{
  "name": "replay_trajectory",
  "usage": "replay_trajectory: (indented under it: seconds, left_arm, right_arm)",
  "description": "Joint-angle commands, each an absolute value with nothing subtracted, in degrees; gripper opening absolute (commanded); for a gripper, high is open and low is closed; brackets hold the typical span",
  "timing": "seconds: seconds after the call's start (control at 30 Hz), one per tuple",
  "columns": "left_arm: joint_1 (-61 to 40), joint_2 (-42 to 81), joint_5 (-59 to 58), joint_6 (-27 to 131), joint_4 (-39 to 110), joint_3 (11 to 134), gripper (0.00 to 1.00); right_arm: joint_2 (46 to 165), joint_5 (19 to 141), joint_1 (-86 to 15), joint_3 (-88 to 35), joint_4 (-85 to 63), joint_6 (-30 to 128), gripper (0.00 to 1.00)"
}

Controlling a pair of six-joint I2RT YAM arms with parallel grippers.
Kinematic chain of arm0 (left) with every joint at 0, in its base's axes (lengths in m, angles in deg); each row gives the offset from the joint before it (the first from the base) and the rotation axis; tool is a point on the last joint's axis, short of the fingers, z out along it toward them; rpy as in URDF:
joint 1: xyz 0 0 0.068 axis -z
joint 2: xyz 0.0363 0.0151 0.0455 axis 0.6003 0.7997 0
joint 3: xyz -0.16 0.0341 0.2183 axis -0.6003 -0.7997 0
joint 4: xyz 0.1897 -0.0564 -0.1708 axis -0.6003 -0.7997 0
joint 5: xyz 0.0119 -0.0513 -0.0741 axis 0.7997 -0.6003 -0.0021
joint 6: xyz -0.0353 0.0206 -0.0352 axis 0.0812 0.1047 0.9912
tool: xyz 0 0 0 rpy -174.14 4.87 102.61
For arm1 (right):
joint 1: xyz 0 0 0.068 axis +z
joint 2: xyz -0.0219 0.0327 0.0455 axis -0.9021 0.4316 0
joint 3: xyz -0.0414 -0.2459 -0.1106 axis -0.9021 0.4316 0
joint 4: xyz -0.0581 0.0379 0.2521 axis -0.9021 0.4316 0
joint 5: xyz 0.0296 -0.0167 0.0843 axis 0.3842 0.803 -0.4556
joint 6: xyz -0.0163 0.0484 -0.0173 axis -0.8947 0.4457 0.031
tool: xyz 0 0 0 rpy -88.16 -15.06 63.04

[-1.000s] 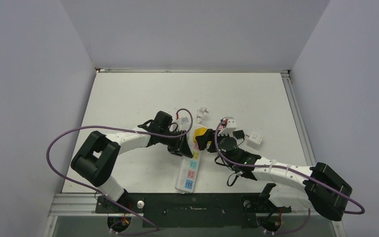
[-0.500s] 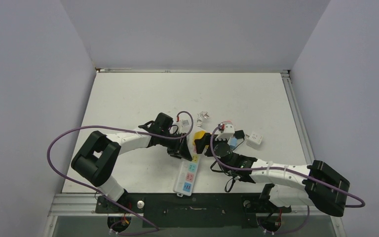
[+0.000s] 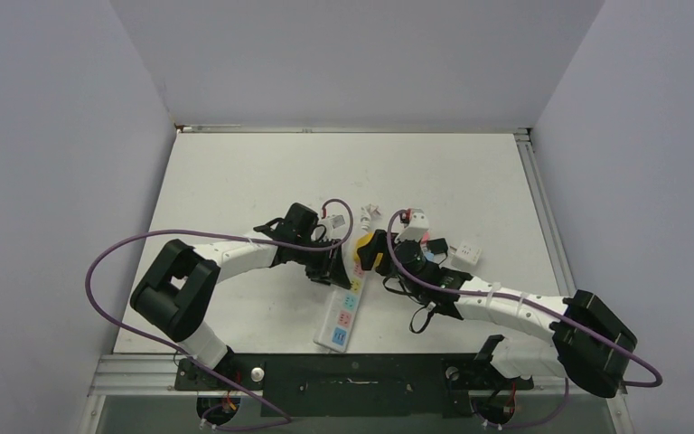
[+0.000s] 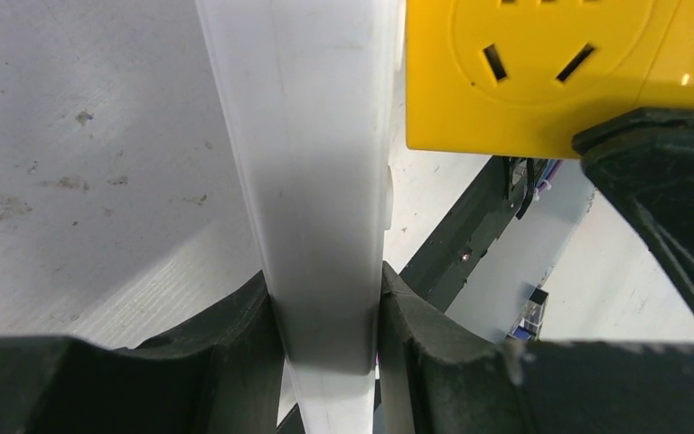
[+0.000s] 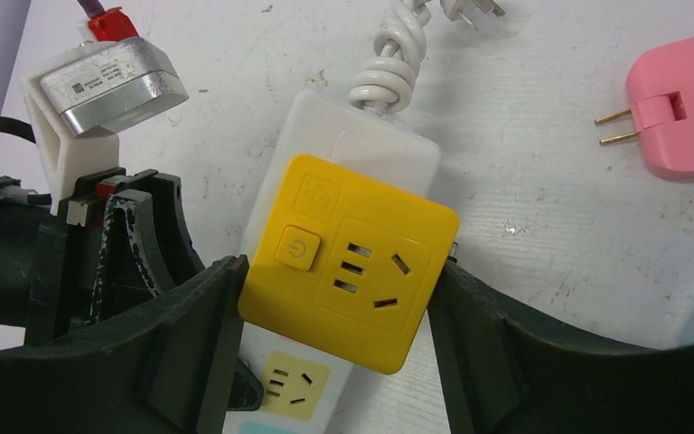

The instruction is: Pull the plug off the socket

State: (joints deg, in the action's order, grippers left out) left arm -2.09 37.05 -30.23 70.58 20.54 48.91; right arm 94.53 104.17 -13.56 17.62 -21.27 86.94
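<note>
The socket is a long white power strip (image 3: 344, 312) lying lengthwise mid-table, with its coiled cord at the far end. A yellow cube plug (image 3: 365, 252) with a power button sits plugged in near the cord end. My left gripper (image 3: 335, 271) is shut on the strip's white side (image 4: 316, 181), one pad on each face, with the yellow plug (image 4: 542, 72) just beyond. My right gripper (image 5: 334, 278) is shut on the yellow plug (image 5: 352, 262), jaws against its two sides. A yellow outlet face (image 5: 294, 384) shows below the plug.
A pink adapter with two brass prongs (image 5: 682, 117) lies right of the strip. A white cube adapter (image 3: 466, 254) sits further right. The cord's own plug (image 3: 372, 210) lies beyond the strip. Side walls enclose the table.
My right gripper has stayed closed around the yellow plug. The strip's near end has swung slightly left. The left gripper stays on the strip.
</note>
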Motion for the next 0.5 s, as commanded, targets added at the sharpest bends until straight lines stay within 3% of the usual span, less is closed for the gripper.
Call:
replay_trajectory:
  seconds: [0.0, 0.47]
  left_arm:
    - [-1.9, 37.1, -26.3, 67.5, 19.0, 50.0, 0.0]
    - [-3.2, 38.0, -28.0, 69.2, 20.1, 49.6, 0.0]
  right_arm:
    - [92.4, 110.2, -10.3, 19.3, -30.1, 87.9, 0.05]
    - [93.6, 121.1, -2.3, 25.4, -38.9, 90.8, 0.05]
